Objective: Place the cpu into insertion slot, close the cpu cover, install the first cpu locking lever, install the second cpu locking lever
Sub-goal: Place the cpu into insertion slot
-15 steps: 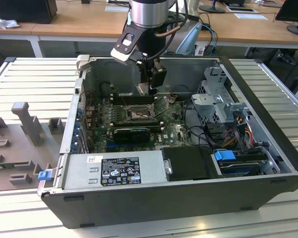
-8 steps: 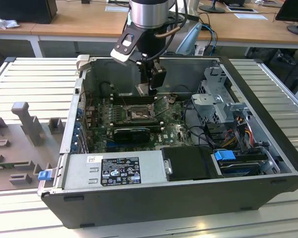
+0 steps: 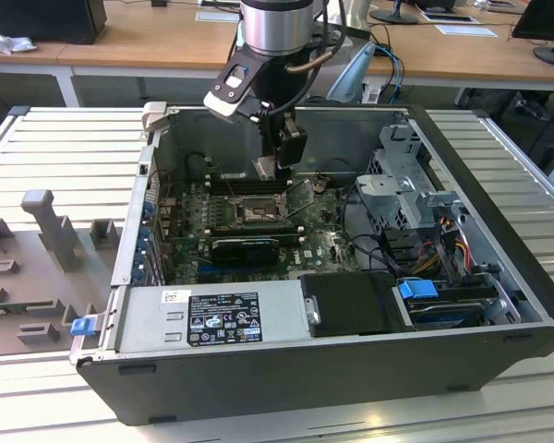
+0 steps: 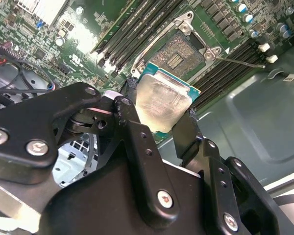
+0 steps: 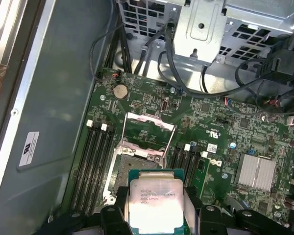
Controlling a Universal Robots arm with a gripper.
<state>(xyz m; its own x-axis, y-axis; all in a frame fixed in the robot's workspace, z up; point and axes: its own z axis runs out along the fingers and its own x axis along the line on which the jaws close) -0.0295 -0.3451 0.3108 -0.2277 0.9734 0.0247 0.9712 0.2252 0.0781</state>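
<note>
My gripper [image 3: 275, 166] is shut on the cpu [image 4: 162, 99], a flat silvery square on a green base, pinched by two opposite edges between the black fingers [image 4: 129, 100]. In the exterior view the cpu [image 3: 264, 169] hangs above the green board, a little behind the insertion slot [image 3: 256, 210]. In both wrist views the slot [image 4: 180, 51] lies open just beyond the chip, its contact field bare. The cpu cover [image 5: 149, 136] stands tilted up on its hinge past the slot [image 5: 130, 166]. A thin locking lever [image 4: 241, 61] sticks out beside the socket.
Long black empty memory slots [image 5: 95, 161] flank the socket on both sides. A metal drive cage [image 3: 408, 189] with loose cables stands at the exterior view's right. The power supply [image 3: 212, 318] fills the case's front. The case wall [image 5: 49, 122] runs close by the board.
</note>
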